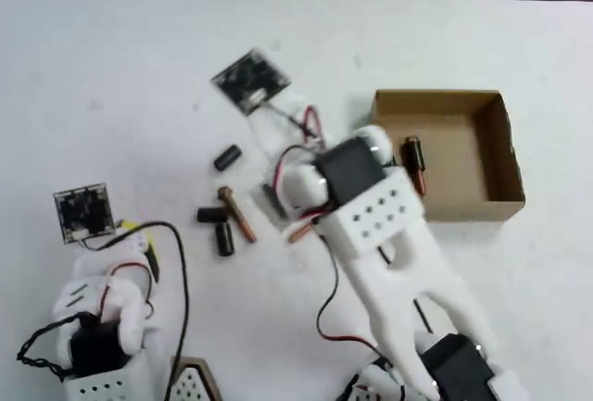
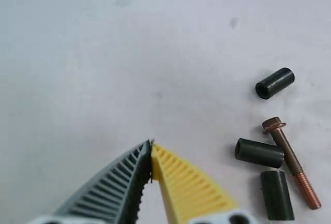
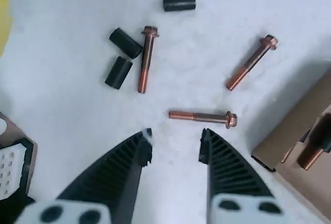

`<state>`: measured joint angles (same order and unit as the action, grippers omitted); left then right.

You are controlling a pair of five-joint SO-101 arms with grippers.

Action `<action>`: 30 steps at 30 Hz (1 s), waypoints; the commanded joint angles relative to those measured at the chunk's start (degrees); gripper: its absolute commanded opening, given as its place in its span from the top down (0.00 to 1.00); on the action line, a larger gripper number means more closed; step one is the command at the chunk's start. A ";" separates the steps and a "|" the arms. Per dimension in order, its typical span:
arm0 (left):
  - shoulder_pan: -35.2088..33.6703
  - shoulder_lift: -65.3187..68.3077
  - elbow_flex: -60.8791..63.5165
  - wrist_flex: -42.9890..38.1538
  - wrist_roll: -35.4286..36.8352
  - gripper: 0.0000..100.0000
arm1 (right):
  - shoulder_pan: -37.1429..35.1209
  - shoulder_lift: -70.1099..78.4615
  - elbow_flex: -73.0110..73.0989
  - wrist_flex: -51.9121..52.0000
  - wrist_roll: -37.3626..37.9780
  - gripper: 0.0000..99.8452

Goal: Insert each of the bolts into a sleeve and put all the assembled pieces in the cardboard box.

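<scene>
Three black sleeves [image 1: 228, 156] [image 1: 211, 215] [image 1: 223, 238] and a copper bolt [image 1: 238, 214] lie left of centre on the white table. Another bolt [image 1: 301, 231] peeks out from under the right arm. The right gripper [image 3: 175, 144] is open just short of a lying bolt [image 3: 202, 116], with a second bolt [image 3: 252, 62] farther off. My left gripper [image 2: 151, 146], grey and yellow, is shut and holds nothing. It sits at the front left [image 1: 146, 245], apart from the sleeves [image 2: 259, 152]. The cardboard box [image 1: 491, 156] holds two bolts in sleeves.
The right arm [image 1: 371, 206] stretches from the front edge across the middle and hides part of the table beside the box. Cables [image 1: 181, 281] trail from both arms. Bare white table lies to the far left and back.
</scene>
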<state>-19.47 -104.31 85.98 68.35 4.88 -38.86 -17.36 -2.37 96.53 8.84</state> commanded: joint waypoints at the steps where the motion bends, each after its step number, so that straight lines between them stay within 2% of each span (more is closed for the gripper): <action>1: -3.30 -0.40 -2.90 0.18 -0.53 0.98 | -2.95 -1.54 5.80 -4.62 -1.67 0.86; 10: -9.98 -0.40 -2.90 0.26 -0.53 0.98 | -8.57 -1.36 18.29 -16.84 -1.76 0.86; 14: -12.09 -0.40 -2.90 0.26 -0.53 0.98 | -9.19 -1.27 22.42 -22.46 -7.56 0.86; 22: -14.81 -0.40 -2.90 0.09 -0.53 0.98 | -9.27 -0.75 22.59 -23.43 -8.44 0.86; 27: -14.81 -0.40 -2.81 0.18 -0.53 0.98 | -9.36 7.43 16.79 -22.99 -8.62 0.86; 30: -14.81 -0.40 -2.55 0.18 -0.53 0.98 | -9.36 12.18 13.27 -22.99 -12.40 0.86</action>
<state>-33.80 -104.31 85.98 68.35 4.88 -47.56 -9.45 16.97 74.02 0.48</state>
